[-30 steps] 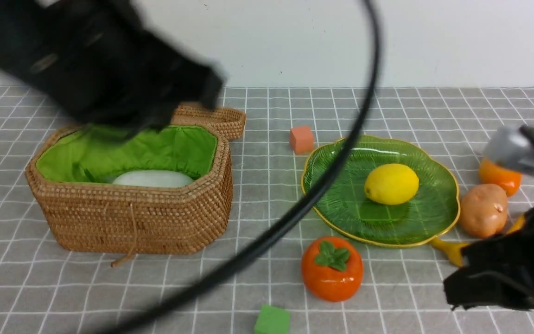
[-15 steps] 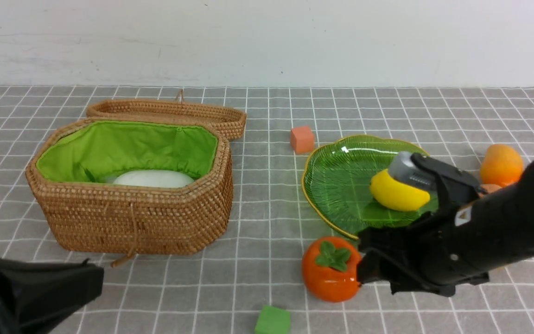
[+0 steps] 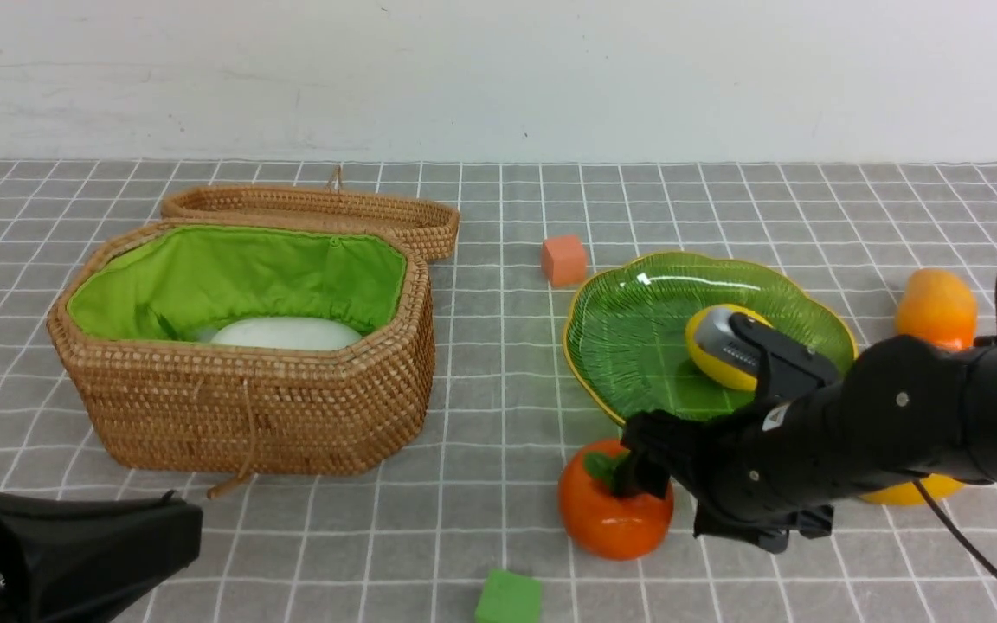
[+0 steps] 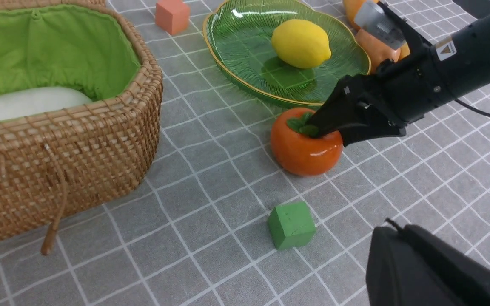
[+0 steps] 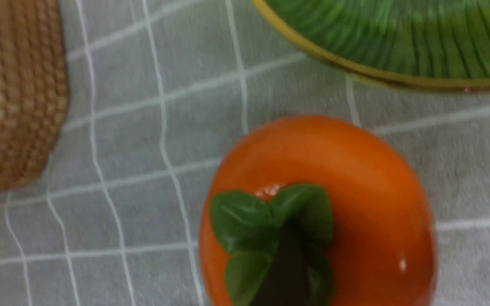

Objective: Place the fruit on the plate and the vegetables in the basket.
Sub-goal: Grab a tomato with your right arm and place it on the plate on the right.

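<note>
Touching right gripper (image 3: 672, 502), seemingly: persimmon (image 3: 615, 515), under one fingertip (image 4: 328, 121).

The front camera looked forward from between the arms, farther back than the right fingers (image 5: 287, 276). The left wrist's looked out past the left fingers (image 4: 415, 259); the right wrist's looked down from very near. Both wrist views shared the persimmon (image 5: 368, 182) at the right fingers.

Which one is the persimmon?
Find the large green ribbed dish with the gold rim. The glossy round orange persimmon sits on the near side of it, off the dish; unlike the small green cube, it has a leafy cap.
</note>
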Available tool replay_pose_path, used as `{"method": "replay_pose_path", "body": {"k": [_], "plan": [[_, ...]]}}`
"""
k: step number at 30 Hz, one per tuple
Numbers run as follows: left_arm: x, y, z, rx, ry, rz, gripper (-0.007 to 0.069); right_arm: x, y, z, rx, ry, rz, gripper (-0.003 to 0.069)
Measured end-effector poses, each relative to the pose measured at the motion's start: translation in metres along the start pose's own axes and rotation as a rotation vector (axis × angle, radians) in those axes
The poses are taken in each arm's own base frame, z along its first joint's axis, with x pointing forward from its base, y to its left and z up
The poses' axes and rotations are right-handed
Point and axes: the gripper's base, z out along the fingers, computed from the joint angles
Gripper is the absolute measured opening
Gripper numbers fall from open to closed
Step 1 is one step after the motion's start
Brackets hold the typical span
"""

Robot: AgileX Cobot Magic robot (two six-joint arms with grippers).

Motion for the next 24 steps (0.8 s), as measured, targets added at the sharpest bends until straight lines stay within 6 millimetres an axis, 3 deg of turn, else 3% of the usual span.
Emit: {"method": "replay_pose_path", "body": {"k": [13, 24], "plan": [[0.000, 0.000, 0.000, 0.001, -0.002, 0.005, -0.0013, 0.002, 0.018, 0.003, -0.033, 0.043, -0.037, 0.0559], [0.000, 0.000, 0.000, 0.001, -0.003, 0.010, -0.0013, 0.001, 0.035, 0.023, -0.041, 0.088, -0.055, 0.0566]]}}
